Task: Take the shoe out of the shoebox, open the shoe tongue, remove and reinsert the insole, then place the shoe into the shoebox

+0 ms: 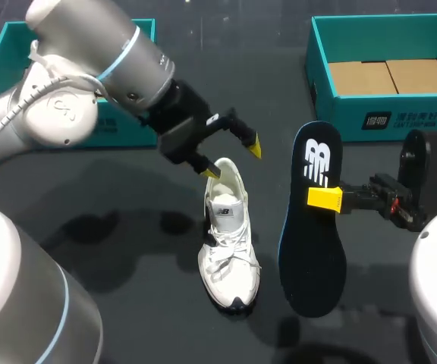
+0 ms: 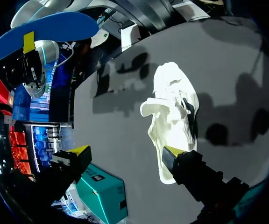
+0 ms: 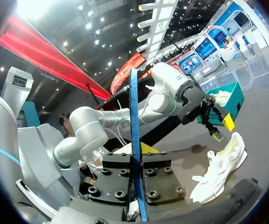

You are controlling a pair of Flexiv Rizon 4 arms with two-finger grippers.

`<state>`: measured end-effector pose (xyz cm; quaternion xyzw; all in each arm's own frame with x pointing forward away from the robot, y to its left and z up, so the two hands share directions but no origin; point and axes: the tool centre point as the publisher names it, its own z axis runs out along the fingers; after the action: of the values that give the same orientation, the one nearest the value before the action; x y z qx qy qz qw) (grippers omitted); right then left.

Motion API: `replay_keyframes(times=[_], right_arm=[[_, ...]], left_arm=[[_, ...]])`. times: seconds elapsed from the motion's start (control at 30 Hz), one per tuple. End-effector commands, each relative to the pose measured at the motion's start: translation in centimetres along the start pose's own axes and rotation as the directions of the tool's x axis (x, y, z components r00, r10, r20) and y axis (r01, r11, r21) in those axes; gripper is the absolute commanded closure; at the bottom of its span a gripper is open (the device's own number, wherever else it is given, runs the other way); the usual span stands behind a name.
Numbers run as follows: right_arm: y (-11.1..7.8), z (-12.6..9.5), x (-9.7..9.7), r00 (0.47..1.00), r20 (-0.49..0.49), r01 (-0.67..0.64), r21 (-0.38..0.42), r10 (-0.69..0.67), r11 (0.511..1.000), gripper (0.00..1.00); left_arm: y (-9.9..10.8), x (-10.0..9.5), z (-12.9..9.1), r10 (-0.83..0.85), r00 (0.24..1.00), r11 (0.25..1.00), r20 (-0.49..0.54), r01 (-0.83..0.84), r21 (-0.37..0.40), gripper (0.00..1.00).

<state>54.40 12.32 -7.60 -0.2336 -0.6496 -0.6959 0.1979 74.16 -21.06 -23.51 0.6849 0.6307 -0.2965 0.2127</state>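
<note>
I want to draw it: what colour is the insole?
The insole is dark navy with a white logo, best seen in the head view.

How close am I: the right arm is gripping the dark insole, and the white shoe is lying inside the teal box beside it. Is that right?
Not quite. The head view shows the white shoe lying on the table, outside the teal box. The rest holds: the right gripper is shut on the dark insole.
</note>
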Motion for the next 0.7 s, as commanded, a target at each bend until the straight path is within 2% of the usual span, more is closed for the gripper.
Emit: replay_keyframes(times=[0.03, 0.13, 0.23, 0.67, 0.7], right_arm=[[-0.2, -0.1, 0.8, 0.998, 0.060, 0.000, -0.003, 0.000, 1.000, 1.00], [-0.2, -0.1, 0.8, 0.998, 0.060, 0.000, -0.003, 0.000, 1.000, 1.00], [-0.2, -0.1, 0.8, 0.998, 0.060, 0.000, -0.003, 0.000, 1.000, 1.00], [-0.2, -0.1, 0.8, 0.998, 0.060, 0.000, -0.003, 0.000, 1.000, 1.00], [-0.2, -0.1, 0.8, 0.998, 0.060, 0.000, -0.003, 0.000, 1.000, 1.00]], left_arm=[[0.2, -0.3, 0.2, -0.012, 0.995, 0.999, 0.097, 0.015, -0.032, 0.00], [0.3, -1.2, -0.4, 0.021, 0.973, 0.999, 0.228, -0.014, -0.031, 0.00], [0.8, -2.7, -1.5, 0.020, 0.918, 1.000, 0.397, -0.016, -0.015, 0.00], [0.8, -2.7, -1.5, 0.020, 0.918, 1.000, 0.397, -0.016, -0.015, 0.00], [0.7, -2.9, -1.6, 0.017, 0.912, 0.999, 0.411, 0.003, -0.048, 0.00]])
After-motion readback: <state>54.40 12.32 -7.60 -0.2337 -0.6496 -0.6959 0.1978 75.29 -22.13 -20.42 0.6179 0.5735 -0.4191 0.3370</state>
